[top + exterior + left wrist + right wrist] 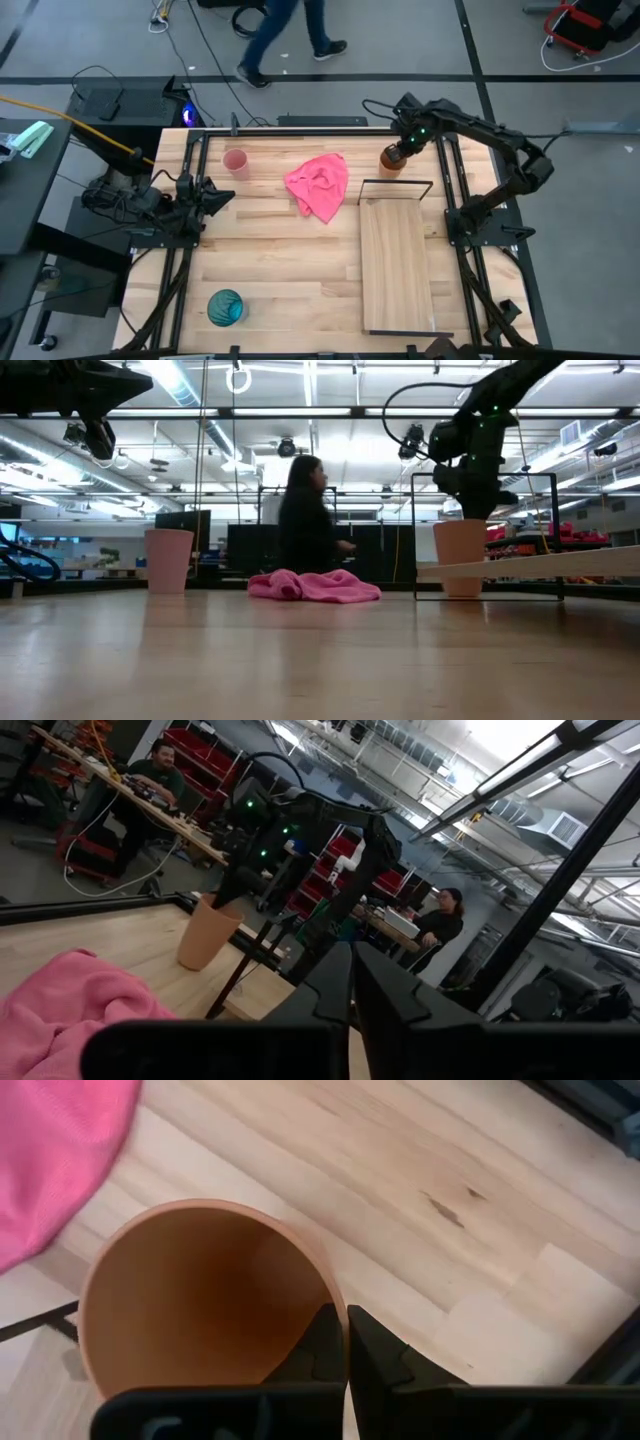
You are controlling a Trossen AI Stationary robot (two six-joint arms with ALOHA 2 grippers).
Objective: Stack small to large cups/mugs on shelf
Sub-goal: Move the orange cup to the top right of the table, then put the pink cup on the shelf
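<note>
The right gripper (396,152) is at the orange cup (391,159), upper right of centre in the high view, just beyond the wire frame (396,184) at the far end of the shelf (397,265); in the right wrist view its fingers (322,1342) pinch the cup's rim (330,1295), one inside the wall and one outside, drawn together on it; the low view shows the cup (459,556) upright, base level with the frame's foot, and whether it has left the desk (270,270) cannot be told. The pink cup (235,161) stands upright at upper left of the desk; the teal cup (225,307) sits at lower left; the pink cloth (320,183) lies between pink and orange cups; none is on the shelf yet. The left gripper (222,193) waits at the desk's left edge, fingers (385,985) together in its wrist view. Handling, as a judgement: these thin-walled handleless cups are likely light and fairly rigid, but smooth and tapered, so a wall pinch may let the cup swing or slip; grip the rim deep enough to hold the wall flat between the fingers, lift vertically, and clear the wire frame before lowering; moderate force should do, since the rim may flex.
</note>
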